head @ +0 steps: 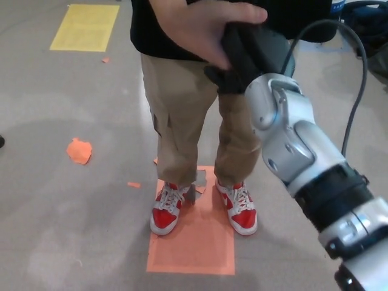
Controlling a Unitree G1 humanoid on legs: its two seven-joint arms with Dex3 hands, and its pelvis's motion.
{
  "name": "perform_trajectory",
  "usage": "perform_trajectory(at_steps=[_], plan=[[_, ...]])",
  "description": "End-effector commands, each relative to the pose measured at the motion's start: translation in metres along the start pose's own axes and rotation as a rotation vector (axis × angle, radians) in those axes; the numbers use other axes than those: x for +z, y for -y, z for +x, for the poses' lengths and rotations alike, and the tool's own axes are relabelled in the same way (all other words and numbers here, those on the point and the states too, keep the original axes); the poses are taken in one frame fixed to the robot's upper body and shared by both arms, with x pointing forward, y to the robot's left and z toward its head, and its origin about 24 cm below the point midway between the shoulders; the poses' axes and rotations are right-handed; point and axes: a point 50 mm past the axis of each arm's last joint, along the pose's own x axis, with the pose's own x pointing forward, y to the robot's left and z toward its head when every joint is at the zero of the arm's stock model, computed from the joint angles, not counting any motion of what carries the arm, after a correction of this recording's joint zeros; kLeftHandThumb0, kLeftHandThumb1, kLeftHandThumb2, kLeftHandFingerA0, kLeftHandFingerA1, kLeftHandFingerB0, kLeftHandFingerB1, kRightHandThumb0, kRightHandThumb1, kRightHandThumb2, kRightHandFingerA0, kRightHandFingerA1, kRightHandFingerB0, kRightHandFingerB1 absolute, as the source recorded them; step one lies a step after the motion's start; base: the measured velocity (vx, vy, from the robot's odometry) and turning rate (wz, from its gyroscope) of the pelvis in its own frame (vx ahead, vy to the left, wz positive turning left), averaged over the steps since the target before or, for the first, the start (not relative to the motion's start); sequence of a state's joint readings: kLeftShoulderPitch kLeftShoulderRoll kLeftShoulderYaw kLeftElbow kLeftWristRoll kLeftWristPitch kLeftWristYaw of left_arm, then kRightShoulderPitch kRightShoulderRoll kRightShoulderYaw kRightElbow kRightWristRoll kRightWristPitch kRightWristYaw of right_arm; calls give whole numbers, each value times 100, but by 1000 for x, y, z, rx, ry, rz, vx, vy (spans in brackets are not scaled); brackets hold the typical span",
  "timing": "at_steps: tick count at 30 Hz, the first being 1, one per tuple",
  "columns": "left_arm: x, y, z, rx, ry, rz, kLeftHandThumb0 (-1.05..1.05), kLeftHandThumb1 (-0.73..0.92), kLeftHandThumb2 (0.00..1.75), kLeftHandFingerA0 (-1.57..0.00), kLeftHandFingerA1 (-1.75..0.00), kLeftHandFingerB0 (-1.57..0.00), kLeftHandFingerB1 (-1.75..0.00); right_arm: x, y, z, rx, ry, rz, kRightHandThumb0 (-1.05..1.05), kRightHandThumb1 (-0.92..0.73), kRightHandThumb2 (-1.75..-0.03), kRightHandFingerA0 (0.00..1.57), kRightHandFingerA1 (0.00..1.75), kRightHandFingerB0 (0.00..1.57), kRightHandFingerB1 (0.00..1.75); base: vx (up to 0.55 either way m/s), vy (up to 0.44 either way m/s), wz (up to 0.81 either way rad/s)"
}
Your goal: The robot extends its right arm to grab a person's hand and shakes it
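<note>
The right hand [251,57], black and carried on a silver and black arm [309,163] that rises from the lower right, is clasped with the person's hand [203,27] near the top of the view. The black fingers [233,48] are closed on the person's hand, and the person's thumb is laid across the top of them while the palm is wrapped over their left side. A black cable [357,79] is looped from just behind the fingers, over the wrist, and down the right side. Directly behind the fingers, khaki trousers [182,121] and a black shirt [151,36] are seen on the person, who is standing face to face with the robot. Far below the fingers, red and white shoes [167,209] are planted on an orange rectangle [194,245] marked on the grey floor [60,212]. To the lower left of the fingers an orange scrap [79,150] is lying on the floor, and a yellow rectangle [85,27] is marked well to their left. The left hand is not seen.
</note>
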State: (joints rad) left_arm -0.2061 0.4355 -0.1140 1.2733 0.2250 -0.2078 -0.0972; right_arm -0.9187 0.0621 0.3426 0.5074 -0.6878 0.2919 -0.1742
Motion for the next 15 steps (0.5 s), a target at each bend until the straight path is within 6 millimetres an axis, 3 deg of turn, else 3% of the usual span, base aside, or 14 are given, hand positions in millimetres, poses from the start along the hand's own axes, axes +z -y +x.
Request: perform_trajectory(at_steps=[1, 5, 9, 10, 11, 12, 13, 14, 15], plan=[[-7, -8, -4, -2, 20, 18, -58, 92, 68, -35, -34, -31, -33, 37, 64, -29, -283, 198, 190, -16, -81, -64, 108, 88, 69, 48, 0, 0, 0], [-11, -6, -4, 3, -11, 46, -62, 92, 69, -30, -33, -26, -31, 49, 82, -43, -352, 276, 240, -10, -77, -63, 115, 68, 69, 50, 0, 0, 0], [-12, -4, -6, 0, 4, 60, -60, 92, 69, -35, -34, -30, -33, 25, 63, -32, -278, 163, 228, -12, -78, -64, 115, 68, 71, 51, 0, 0, 0], [-13, -3, -6, -1, -3, 59, -56, 74, 109, -33, -53, -17, -45, 14, 52, -26, -231, 108, 200, -9, -73, -61, 116, 64, 72, 52, 0, 0, 0], [-15, -3, -6, -2, -12, 61, -56, 74, 109, -33, -53, -17, -45, 2, 41, -22, -193, 65, 174, -9, -73, -61, 116, 64, 72, 52, 0, 0, 0], [-15, -2, -5, 3, -21, 86, -57, 74, 110, -34, -53, -18, -45, -11, 28, -18, -151, 15, 137, -13, -58, -61, 115, 67, 73, 55, 0, 0, 0], [-15, 0, -5, 4, -26, 104, -66, 91, 70, -39, -36, -29, -32, -25, 15, -15, -110, -26, 105, -7, -56, -56, 111, 65, 72, 53, 0, 0, 0], [-15, 0, -5, -1, -27, 100, -64, 92, 69, -35, -34, -27, -31, -37, 2, -14, -46, -76, 94, -12, -50, -57, 99, 65, 68, 52, 0, 0, 0], [-15, 0, -5, -6, -28, 91, -64, 92, 69, -35, -34, -27, -31, -48, -10, -13, 18, -127, 91, -12, -50, -57, 99, 65, 68, 52, 0, 0, 0]])
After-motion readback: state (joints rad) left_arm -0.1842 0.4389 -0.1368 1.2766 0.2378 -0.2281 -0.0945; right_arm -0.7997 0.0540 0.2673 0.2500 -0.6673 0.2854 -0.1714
